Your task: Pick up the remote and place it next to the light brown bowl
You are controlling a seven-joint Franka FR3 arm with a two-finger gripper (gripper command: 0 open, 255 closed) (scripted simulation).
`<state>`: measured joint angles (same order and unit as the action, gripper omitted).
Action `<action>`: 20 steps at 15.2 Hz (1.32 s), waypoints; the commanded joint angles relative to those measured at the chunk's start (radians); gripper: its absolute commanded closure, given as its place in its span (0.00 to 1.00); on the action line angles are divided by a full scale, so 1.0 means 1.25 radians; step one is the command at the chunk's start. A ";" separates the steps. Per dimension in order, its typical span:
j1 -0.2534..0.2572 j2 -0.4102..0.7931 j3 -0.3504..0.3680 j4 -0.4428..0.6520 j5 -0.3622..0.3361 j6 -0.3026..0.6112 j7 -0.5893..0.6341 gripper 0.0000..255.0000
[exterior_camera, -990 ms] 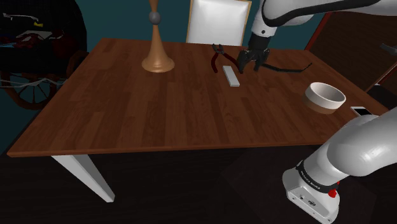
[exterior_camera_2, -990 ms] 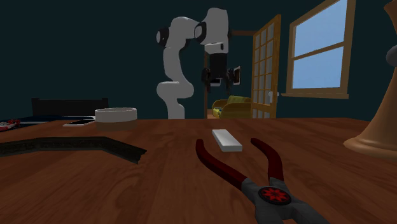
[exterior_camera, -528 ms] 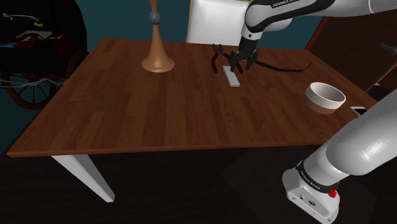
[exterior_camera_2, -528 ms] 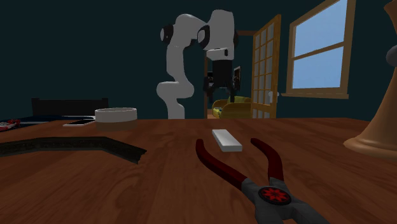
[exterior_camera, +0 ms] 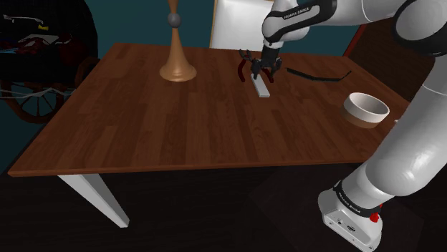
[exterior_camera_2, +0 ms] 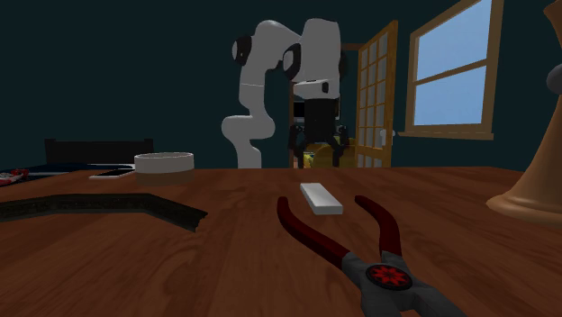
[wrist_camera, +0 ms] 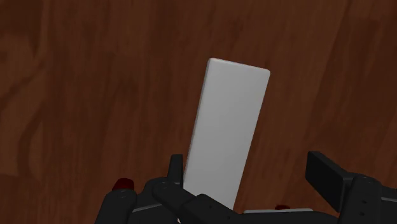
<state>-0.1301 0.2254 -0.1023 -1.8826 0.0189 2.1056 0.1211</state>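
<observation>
While the pincer (exterior_camera: 262, 71) hangs with its fingers spread just above it, the pale grey remote (exterior_camera: 261, 86) lies flat on the wooden desk (exterior_camera: 179, 129), beside the red-handled pliers (exterior_camera: 246, 64), well apart from the light brown bowl (exterior_camera: 366, 109).

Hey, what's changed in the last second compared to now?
The gripper moved toward the shoulder view's left and came down, from beside the remote to over it, fingers open, nothing grasped. The remote, pliers and bowl stayed put.
</observation>
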 commanded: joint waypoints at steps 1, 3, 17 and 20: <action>-0.010 0.057 -0.007 0.055 0.002 0.005 -0.002 0.00; -0.017 0.099 -0.011 0.098 0.004 0.006 -0.002 0.00; -0.019 0.136 -0.009 0.067 0.009 0.074 -0.005 0.00; -0.019 0.136 -0.009 0.067 0.009 0.074 -0.005 1.00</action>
<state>-0.1536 0.3950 -0.1134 -1.7983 0.0301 2.1976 0.1143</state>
